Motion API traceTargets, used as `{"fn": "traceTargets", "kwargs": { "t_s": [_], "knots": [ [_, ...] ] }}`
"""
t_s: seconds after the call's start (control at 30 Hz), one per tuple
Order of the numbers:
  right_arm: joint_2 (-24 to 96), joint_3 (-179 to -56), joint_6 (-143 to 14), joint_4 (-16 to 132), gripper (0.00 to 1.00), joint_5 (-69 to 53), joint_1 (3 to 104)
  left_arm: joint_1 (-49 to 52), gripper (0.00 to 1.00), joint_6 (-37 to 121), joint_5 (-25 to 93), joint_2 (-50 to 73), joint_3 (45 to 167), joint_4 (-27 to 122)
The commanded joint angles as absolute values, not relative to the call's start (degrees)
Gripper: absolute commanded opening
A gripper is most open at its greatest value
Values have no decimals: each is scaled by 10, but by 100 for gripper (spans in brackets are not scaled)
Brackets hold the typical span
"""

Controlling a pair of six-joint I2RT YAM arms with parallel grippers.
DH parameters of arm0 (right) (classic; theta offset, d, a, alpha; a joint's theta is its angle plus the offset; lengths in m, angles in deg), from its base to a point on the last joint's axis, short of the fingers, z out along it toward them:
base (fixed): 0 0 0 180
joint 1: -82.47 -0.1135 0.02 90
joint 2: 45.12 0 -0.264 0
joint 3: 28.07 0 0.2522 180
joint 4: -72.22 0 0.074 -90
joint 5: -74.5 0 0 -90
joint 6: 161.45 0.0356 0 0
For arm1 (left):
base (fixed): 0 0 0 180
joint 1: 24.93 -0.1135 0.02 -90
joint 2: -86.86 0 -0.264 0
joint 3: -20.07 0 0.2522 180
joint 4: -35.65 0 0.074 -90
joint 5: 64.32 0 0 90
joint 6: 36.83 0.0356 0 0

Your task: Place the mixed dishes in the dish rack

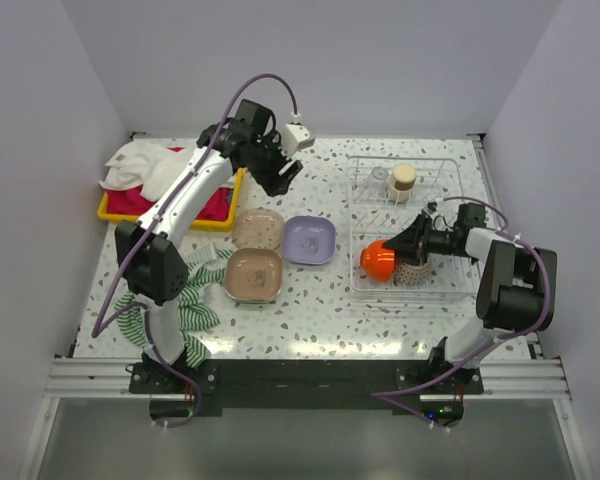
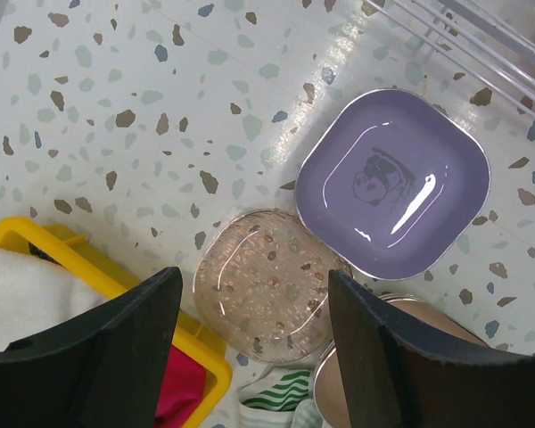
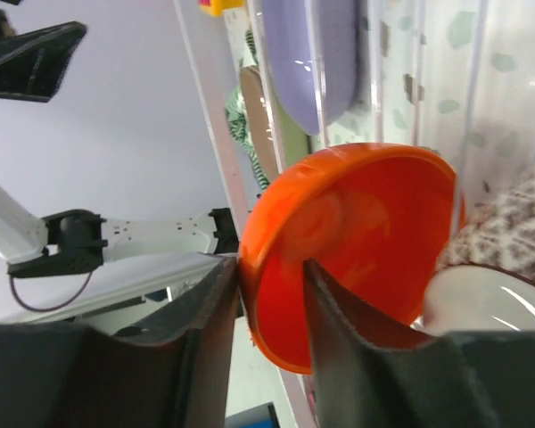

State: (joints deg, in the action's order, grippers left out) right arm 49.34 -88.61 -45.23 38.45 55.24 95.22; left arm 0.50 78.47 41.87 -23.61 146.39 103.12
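My right gripper (image 1: 400, 247) is opening on the rim of the glossy orange bowl (image 1: 378, 260), held on edge inside the dish rack (image 1: 450, 165) against the speckled bowl (image 1: 413, 272). In the right wrist view the gripper (image 3: 272, 285) has one finger outside the orange bowl (image 3: 366, 223) and one inside. A beige cup (image 1: 404, 180) and a small glass (image 1: 380, 176) stand in the rack's far part. My left gripper (image 1: 280, 172) is open and empty, raised above the table. Through it (image 2: 254, 281) I see a tan plate (image 2: 267, 285), the lilac plate (image 2: 392, 183) and a brown plate (image 2: 332, 392).
The yellow tray of towels (image 1: 170, 195) stands at the far left. The green striped cloth (image 1: 195, 300) lies at the near left, partly under the brown plate (image 1: 254, 274). The lilac plate (image 1: 309, 240) and tan plate (image 1: 258, 229) lie left of the rack.
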Motion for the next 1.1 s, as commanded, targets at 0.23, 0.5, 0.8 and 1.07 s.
{"fn": "traceTargets", "kwargs": {
  "t_s": [0.23, 0.5, 0.8, 1.07],
  "knots": [
    [465, -972, -650, 160, 52, 421, 964, 21, 71, 792, 438, -252, 1507, 1019],
    [437, -1058, -687, 97, 56, 261, 964, 21, 71, 788, 453, -255, 1514, 1018],
    [428, -1099, -741, 43, 57, 202, 964, 22, 70, 788, 462, -251, 1505, 1019],
    [369, -1095, -795, 41, 57, 164, 954, 22, 70, 787, 466, -243, 1502, 1019]
  ]
}}
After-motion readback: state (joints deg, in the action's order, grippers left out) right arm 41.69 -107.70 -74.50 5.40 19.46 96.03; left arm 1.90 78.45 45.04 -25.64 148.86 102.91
